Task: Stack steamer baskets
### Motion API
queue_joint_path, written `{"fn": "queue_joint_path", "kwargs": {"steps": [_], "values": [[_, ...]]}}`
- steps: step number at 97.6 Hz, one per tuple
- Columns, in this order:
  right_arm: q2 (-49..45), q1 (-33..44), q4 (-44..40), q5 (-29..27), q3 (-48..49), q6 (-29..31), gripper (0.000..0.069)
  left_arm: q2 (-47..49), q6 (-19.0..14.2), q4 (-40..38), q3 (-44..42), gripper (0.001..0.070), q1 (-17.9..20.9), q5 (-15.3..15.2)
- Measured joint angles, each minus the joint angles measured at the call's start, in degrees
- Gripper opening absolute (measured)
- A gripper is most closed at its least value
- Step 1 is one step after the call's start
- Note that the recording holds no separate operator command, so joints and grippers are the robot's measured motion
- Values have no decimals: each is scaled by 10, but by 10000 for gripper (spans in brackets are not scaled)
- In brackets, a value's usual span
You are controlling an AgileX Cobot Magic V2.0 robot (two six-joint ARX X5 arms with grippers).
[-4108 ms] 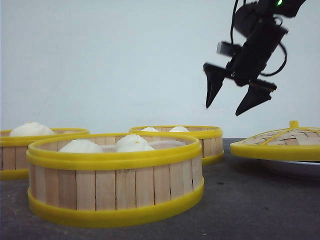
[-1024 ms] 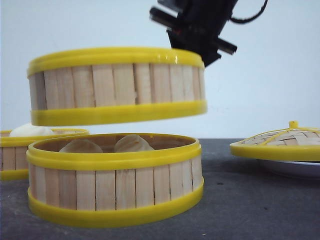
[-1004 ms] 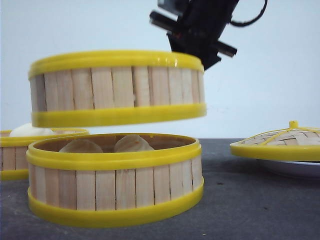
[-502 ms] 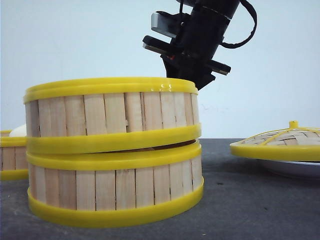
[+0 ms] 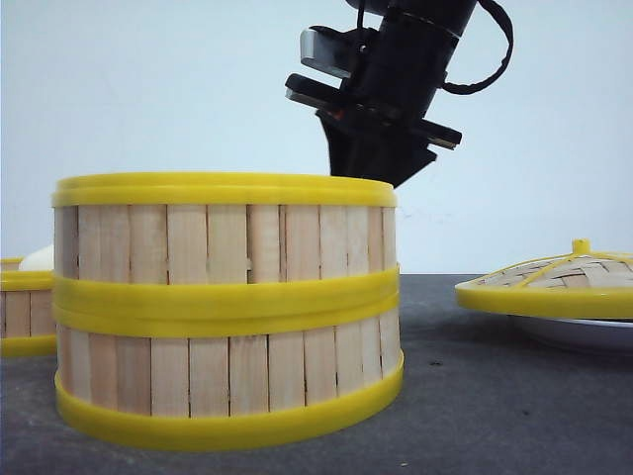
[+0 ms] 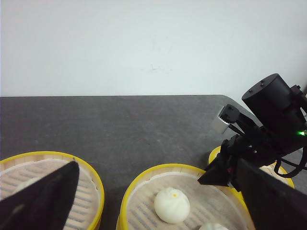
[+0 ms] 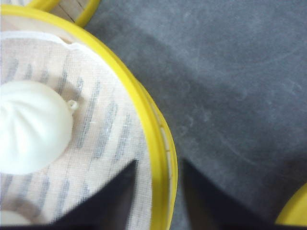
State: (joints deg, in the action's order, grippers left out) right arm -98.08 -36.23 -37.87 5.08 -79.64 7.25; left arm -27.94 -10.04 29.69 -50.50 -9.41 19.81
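Right gripper (image 5: 371, 163) astride the top steamer basket's (image 5: 226, 237) rim (fingers slightly parted), two baskets stacked.

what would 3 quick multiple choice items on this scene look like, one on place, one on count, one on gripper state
1. Where is the top basket?
A. on the plate
B. seated on the lower basket
C. hanging in the air

2. How many baskets are stacked?
A. two
B. three
C. four

3. How does the right gripper stand?
A. far from any basket
B. shut on the lid
C. fingers either side of the top basket's rim

Answers:
1 B, the front view shows its bottom rim resting flush on the lower rim.
2 A, the third basket sits apart at the left edge.
3 C, the right wrist view shows one finger inside and one outside the rim.
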Motion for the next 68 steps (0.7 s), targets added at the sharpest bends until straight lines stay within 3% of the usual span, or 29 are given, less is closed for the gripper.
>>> {"fn": "queue_joint_path", "kwargs": {"steps": [10, 29, 57, 68], "values": [[0, 0, 5, -22, 0, 0, 311, 0, 0, 0, 0, 646, 0, 0], [30, 0, 23, -47, 2, -6, 326, 0, 0, 1, 0, 646, 0, 0], [221, -7, 54, -77, 2, -24, 326, -8, 0, 23, 0, 641, 0, -5], [287, -14, 33, -97, 2, -35, 326, -24, -2, 27, 0, 641, 0, -26]]}}
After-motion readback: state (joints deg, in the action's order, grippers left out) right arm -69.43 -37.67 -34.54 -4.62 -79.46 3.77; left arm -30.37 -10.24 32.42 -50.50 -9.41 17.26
